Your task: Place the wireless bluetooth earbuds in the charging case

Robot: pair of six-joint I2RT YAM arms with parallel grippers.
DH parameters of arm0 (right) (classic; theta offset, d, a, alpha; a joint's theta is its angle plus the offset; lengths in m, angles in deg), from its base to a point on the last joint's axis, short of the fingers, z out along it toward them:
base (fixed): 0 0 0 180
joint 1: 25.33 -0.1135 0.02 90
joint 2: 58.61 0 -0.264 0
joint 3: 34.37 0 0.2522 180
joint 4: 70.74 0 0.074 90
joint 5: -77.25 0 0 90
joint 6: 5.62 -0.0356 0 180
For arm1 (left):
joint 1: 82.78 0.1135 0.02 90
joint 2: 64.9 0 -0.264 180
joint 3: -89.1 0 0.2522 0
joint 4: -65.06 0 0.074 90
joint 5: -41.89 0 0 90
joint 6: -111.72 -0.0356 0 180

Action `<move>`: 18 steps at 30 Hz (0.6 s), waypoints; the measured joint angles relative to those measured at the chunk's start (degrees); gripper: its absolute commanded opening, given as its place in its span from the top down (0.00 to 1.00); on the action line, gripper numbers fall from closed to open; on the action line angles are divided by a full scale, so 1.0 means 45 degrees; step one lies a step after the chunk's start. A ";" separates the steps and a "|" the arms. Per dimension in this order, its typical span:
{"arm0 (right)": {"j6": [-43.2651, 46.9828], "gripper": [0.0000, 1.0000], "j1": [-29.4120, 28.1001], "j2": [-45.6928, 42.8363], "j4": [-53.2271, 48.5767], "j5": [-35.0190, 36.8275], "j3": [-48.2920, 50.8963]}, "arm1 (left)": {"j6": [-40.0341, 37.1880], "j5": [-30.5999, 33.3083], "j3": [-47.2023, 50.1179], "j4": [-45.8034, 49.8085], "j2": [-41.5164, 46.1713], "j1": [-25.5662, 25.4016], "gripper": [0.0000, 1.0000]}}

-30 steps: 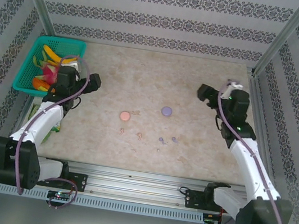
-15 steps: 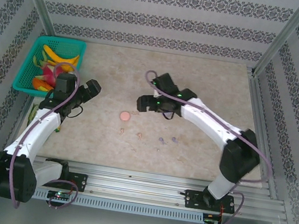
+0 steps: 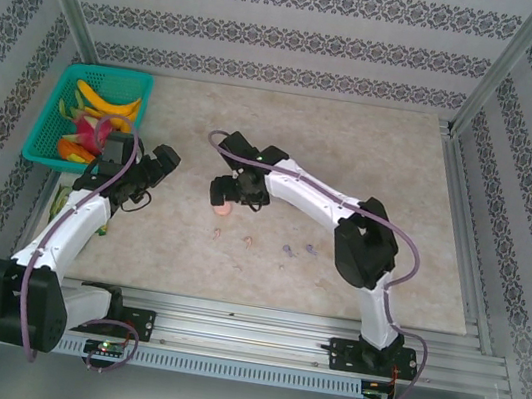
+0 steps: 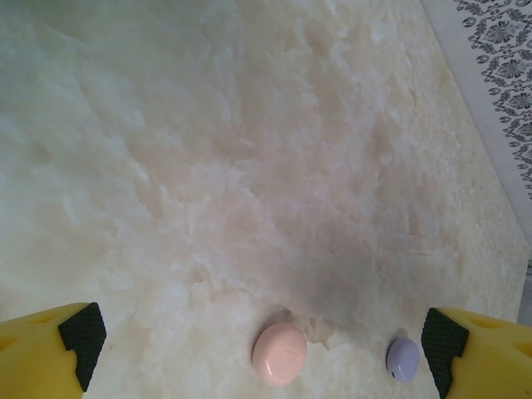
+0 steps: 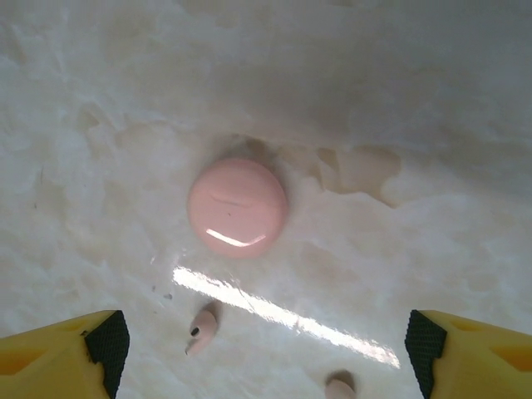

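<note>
Nothing inserted yet: my right fingers, spread, hover above the shut pink case; pink earbuds lie loose on the desk just beside it; left fingers spread too, empty

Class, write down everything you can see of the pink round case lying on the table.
The pink round case is a smooth, glossy disc, plastic by its look, with a faint curved seam on top. It looks closed and lies flat on the marbled table, touched by nothing else. A small pink earbud lies apart beside it. The right gripper, jaws wide apart, is not touching it.
</note>
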 measured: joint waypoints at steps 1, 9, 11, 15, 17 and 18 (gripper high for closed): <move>-0.0034 0.15 -0.0029 0.0267 -0.0126 -0.0005 -0.0330 | 0.0126 -0.0058 0.0000 0.0000 -0.0058 0.0000 0.00; -0.0029 0.20 -0.0209 0.2006 -0.1001 -0.0005 -0.2278 | 0.0879 -0.0335 0.0000 -0.0015 -0.0117 0.0282 0.00; 0.0015 0.21 -0.0209 0.2331 -0.1234 -0.0005 -0.2725 | 0.0967 -0.0393 0.0000 -0.0015 -0.0117 0.0408 0.00; 0.0053 0.22 -0.0214 0.2919 -0.1574 0.0005 -0.3487 | 0.1025 -0.0476 0.0000 -0.0015 -0.0117 0.0549 0.00; 0.0053 0.23 -0.0262 0.3157 -0.1773 0.0015 -0.3779 | 0.1030 -0.0476 0.0000 -0.0015 -0.0117 0.0602 0.00; 0.0049 0.23 -0.0272 0.3235 -0.1826 0.0024 -0.3861 | 0.1030 -0.0481 0.0000 -0.0015 -0.0117 0.0617 0.00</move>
